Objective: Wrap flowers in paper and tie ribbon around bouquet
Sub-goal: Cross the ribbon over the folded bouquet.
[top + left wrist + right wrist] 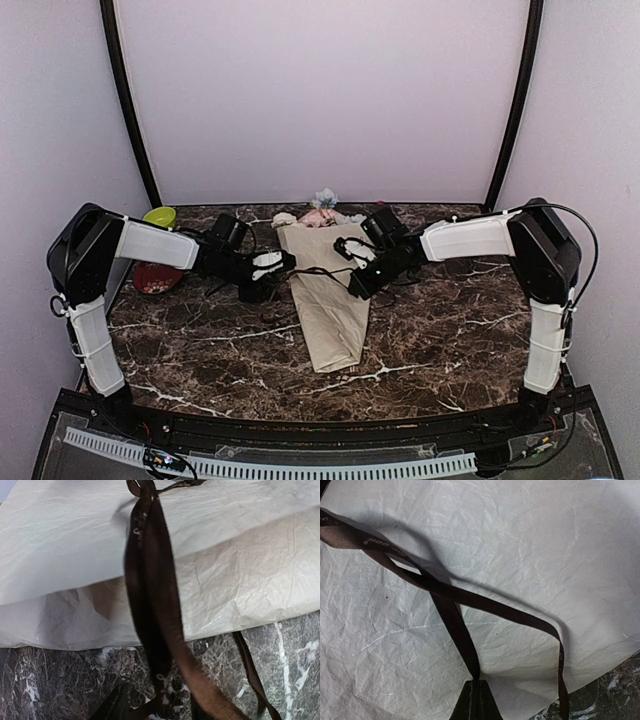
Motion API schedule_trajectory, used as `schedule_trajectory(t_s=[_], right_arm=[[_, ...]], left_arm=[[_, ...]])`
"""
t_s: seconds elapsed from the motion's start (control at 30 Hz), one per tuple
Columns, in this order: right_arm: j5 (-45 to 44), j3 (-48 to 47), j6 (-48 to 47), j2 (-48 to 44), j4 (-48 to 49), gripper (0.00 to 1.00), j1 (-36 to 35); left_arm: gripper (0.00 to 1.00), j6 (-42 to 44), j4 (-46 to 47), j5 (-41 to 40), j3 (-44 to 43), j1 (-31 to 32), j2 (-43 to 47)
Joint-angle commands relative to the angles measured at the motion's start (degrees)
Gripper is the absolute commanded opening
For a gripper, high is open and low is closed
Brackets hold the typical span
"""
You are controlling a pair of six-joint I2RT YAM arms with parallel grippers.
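A dark marble table (pixel 430 350) holds the bouquet (pixel 325 300), a long cone of crinkled beige paper (pixel 520 555) lying at the centre with its narrow tip towards the near edge. Midway up the cone, the two arms reach in from either side. The right gripper (pixel 476 692) is pinched closed on the ribbon (pixel 455 625), a thin dark brown strand that crosses itself over the paper. The left gripper (pixel 270 268) sits at the cone's left edge, where ribbon loops hang blurred in front of its camera; it is still closing and does not grip yet. A red bowl (pixel 152 278) stands left, a green bowl (pixel 160 215) behind it. At the far wide end, the flowers (pixel 320 212) poke out, pink, white and pale blue.
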State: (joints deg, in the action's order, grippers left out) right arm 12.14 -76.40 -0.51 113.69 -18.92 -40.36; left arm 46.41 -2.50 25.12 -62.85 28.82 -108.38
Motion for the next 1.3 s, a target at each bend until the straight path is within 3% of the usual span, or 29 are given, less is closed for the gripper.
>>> schedule_trajectory(t_s=[0.0,0.23,0.63,0.87,1.1,1.27], right_arm=[[-0.19,0.46,0.52,-2.47,1.29,0.00,-0.42],[-1.41,0.73,0.42,-3.60,1.10,0.00,-0.33],[-10.46,3.78,1.77,-10.65,-1.28,0.00,2.45],[-18.11,6.66,4.94,-14.68,-1.20,0.00,5.71],[-15.60,9.96,9.39,-16.66,1.74,0.00,10.45],[-11.82,9.76,8.90,-16.34,4.47,0.00,10.53]], left_arm=[[0.37,2.59,0.51,-3.01,-0.12,0.30,0.70],[0.00,0.37,-0.43,-5.53,-0.75,0.28,-0.22],[0.00,-10.46,7.55,-21.93,4.56,0.23,5.44],[0.00,-16.66,4.00,-27.48,6.57,0.08,9.16],[0.00,-25.64,-5.32,-37.86,4.68,-1.50,9.67],[0.00,-29.46,-6.17,-38.51,6.67,-1.61,10.98]])
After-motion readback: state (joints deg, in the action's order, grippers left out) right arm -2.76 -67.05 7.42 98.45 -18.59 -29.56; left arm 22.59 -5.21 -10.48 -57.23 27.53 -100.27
